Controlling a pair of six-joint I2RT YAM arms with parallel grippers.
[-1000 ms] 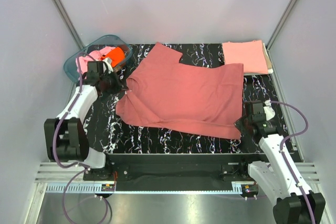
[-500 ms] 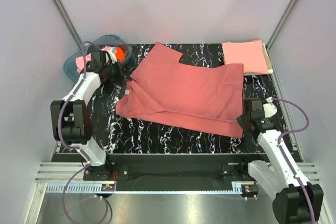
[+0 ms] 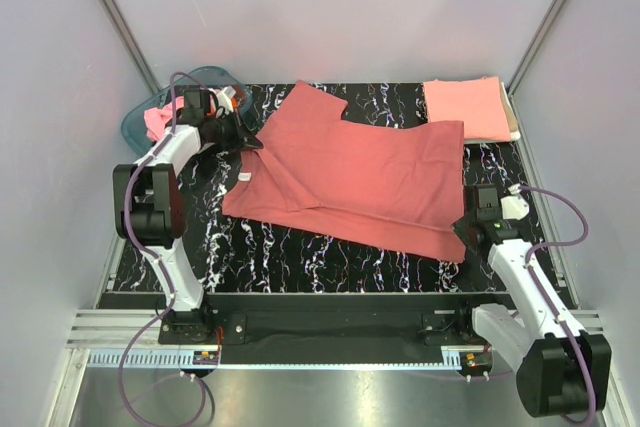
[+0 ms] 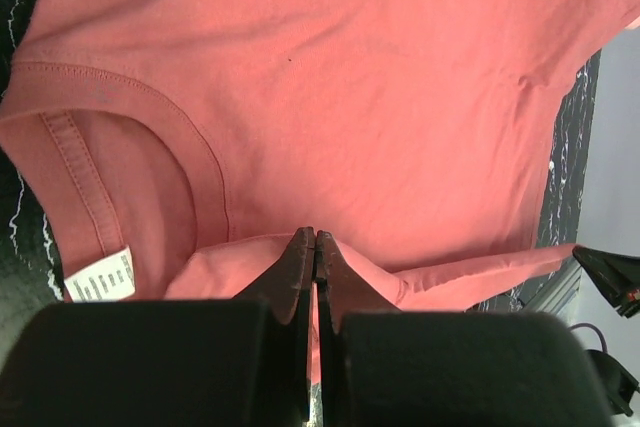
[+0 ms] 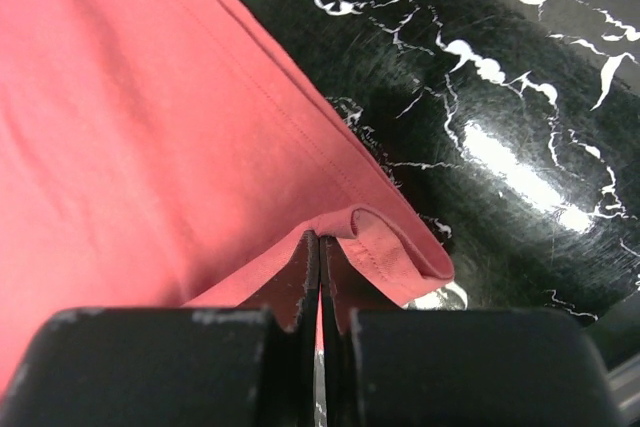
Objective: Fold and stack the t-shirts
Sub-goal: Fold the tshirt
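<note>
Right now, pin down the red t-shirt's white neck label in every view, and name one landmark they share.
Top external: neck label left of centre, on the red t-shirt's left edge.
Left wrist: bottom left, under the collar band.
Right wrist: not in it.
Shared landmark: the black marbled table.

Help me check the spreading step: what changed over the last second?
The left gripper, shut on the brick-red t-shirt near its collar, moved toward the far side and a little right, dragging that side of the shirt along. The right gripper kept its pinch on the near-right hem corner, almost in place. The folded salmon-pink shirt did not move.
</note>
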